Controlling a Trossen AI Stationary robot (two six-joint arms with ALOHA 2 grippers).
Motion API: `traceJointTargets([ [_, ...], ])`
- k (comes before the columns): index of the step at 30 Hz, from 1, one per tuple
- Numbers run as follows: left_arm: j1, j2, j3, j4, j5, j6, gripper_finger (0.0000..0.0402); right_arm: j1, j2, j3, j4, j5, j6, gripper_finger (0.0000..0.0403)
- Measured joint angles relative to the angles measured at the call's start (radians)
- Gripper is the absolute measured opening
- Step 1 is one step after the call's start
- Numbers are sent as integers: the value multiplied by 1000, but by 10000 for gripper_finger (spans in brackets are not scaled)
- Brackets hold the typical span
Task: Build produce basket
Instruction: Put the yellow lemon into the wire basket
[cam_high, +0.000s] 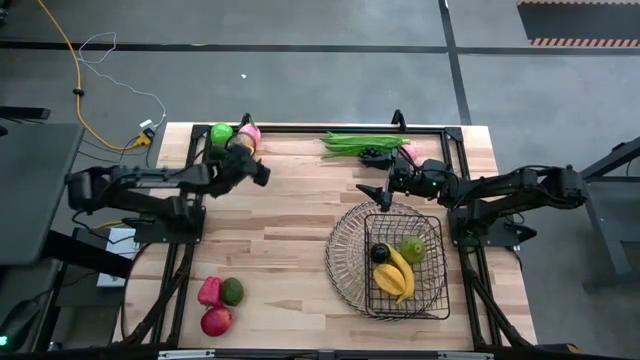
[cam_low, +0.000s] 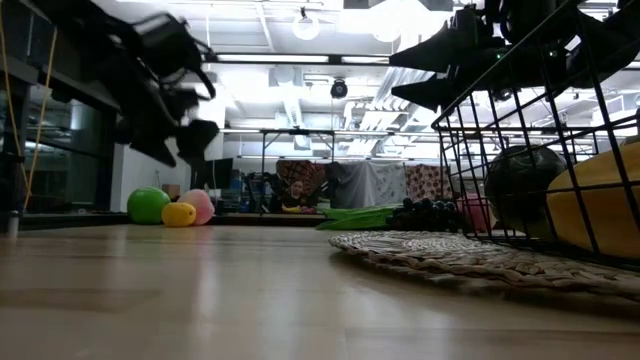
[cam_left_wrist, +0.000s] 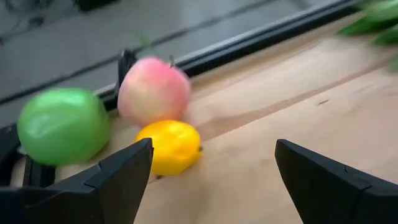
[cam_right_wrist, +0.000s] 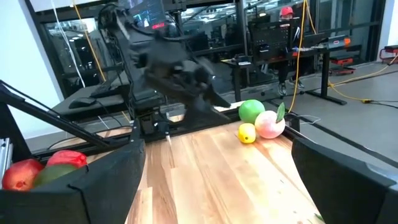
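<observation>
High view: wood table (cam_high: 290, 240), grey floor; left gripper (cam_high: 262, 172) wide; right gripper (cam_high: 376, 194) wide

Basket (cam_high: 345, 262) right of table centre; bananas (cam_high: 398, 275) inside; beans (cam_high: 358, 143) behind basket.

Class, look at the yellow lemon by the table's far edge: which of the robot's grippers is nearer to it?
Left. The left gripper hovers just beside the lemon, jaws open toward it. The right gripper is across the table, by the basket rim.
</observation>
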Motion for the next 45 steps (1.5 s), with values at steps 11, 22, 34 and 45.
traceJointTargets([
  [11, 223, 257, 122, 5, 87, 45, 328, 0, 0, 0, 0, 0, -1, 392],
  [22, 301, 321, 131, 9, 144, 21, 325, 0, 0, 0, 0, 0, -1, 392],
  [34, 295, 324, 111, -31, 101, -8, 323, 0, 0, 0, 0, 0, 0, 392],
  [45, 260, 388, 110, -72, -12, -16, 323, 0, 0, 0, 0, 0, 1, 392],
])
